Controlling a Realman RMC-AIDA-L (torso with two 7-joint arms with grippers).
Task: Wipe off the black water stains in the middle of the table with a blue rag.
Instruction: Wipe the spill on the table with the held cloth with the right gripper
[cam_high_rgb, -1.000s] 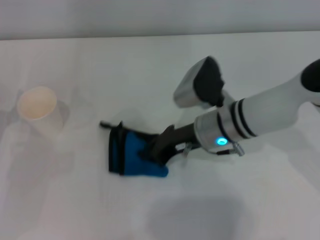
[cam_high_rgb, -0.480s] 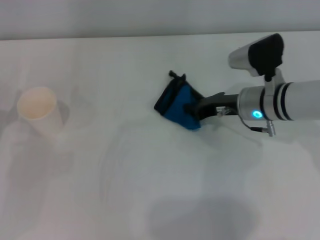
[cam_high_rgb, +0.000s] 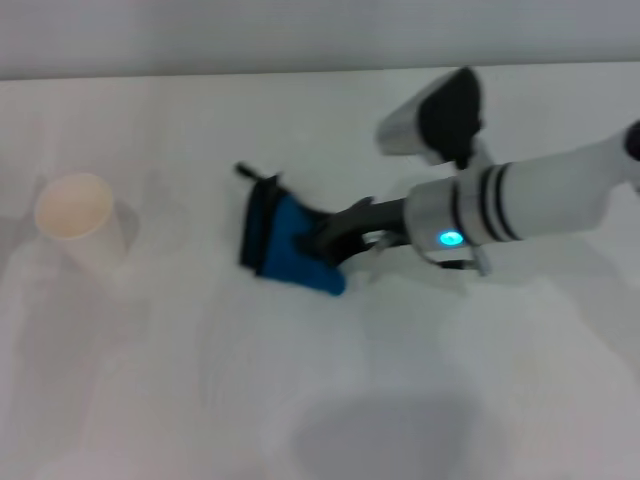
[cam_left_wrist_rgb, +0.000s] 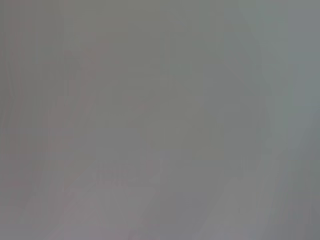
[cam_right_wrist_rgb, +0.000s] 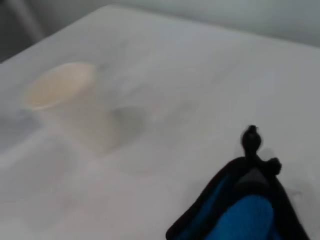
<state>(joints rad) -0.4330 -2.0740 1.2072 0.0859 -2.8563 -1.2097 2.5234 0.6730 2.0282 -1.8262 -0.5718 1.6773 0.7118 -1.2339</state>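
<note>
The blue rag (cam_high_rgb: 283, 244), bright blue with black edging and a short black loop, lies pressed on the white table (cam_high_rgb: 300, 400) near its middle. My right gripper (cam_high_rgb: 322, 243) is shut on the rag's right side, with the arm reaching in from the right. In the right wrist view the blue rag (cam_right_wrist_rgb: 245, 220) fills the near corner, its loop sticking up. The black water stains are hidden or out of view; no dark blotch shows on the surface around the rag. The left wrist view is blank grey and the left gripper is out of view.
A white paper cup (cam_high_rgb: 75, 215) stands upright at the table's left side, well apart from the rag. The cup (cam_right_wrist_rgb: 70, 105) also shows in the right wrist view beyond the rag. The table's far edge (cam_high_rgb: 300, 72) runs along the back.
My right gripper swept the rag from the front left to the back right, and has now come back leftward and forward. The cup has not moved.
</note>
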